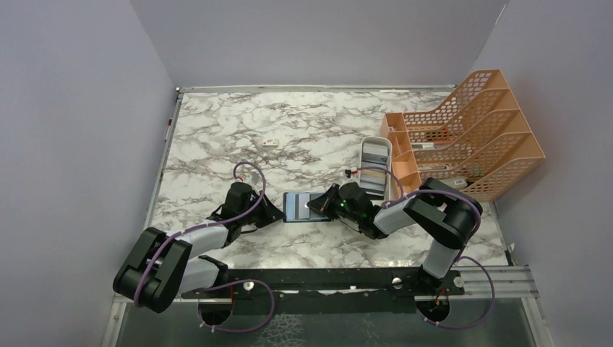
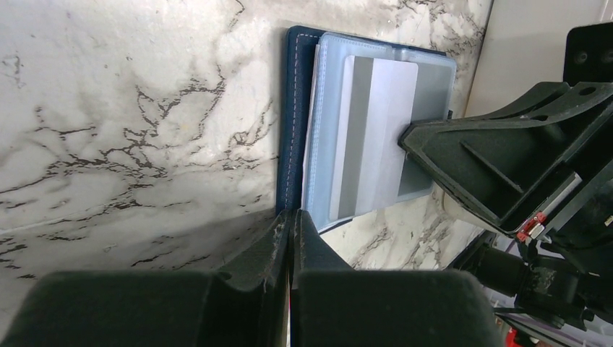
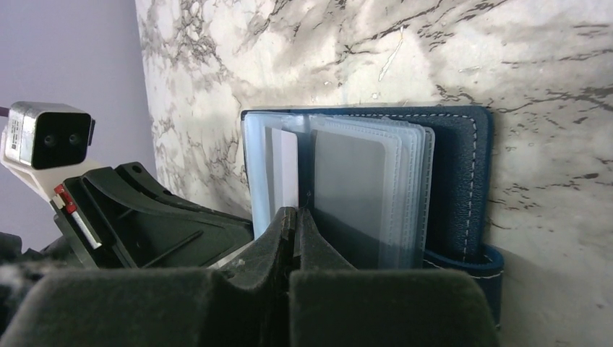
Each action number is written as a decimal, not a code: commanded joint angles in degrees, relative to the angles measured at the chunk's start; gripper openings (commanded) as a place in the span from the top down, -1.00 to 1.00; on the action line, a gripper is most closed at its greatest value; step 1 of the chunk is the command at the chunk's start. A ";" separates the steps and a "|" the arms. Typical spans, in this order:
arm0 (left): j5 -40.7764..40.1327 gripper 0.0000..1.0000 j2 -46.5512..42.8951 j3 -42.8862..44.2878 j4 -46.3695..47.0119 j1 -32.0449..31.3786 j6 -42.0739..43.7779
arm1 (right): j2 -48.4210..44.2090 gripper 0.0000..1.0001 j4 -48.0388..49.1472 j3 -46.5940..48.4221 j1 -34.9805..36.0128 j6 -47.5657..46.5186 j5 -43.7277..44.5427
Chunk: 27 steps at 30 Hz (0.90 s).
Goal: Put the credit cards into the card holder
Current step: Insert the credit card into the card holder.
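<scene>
three grey walls [image 1: 72, 108] surround the marble table [image 1: 303, 130] and card holder [image 1: 298, 207].

Camera layout: one overhead, two wrist-mounted.

Top external sits high above and behind the rig, looking down and forward over the whole worktop [image 1: 217, 137] (widest view, farthest off). The left wrist camera looks along its own left claw [image 2: 291, 217], very near the surface, onto the card holder [image 2: 361, 130], with the right claw [image 2: 408, 137] showing at frame right. The right wrist camera looks along the right claw from the opposite side, equally near. All three views share the card holder, and each wrist view also catches the other claw.
</scene>
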 commanded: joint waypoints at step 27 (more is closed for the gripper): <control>-3.99 0.15 -8.29 2.06 -13.11 -1.41 1.14 | -3.01 0.08 -31.06 16.34 1.58 -14.39 0.17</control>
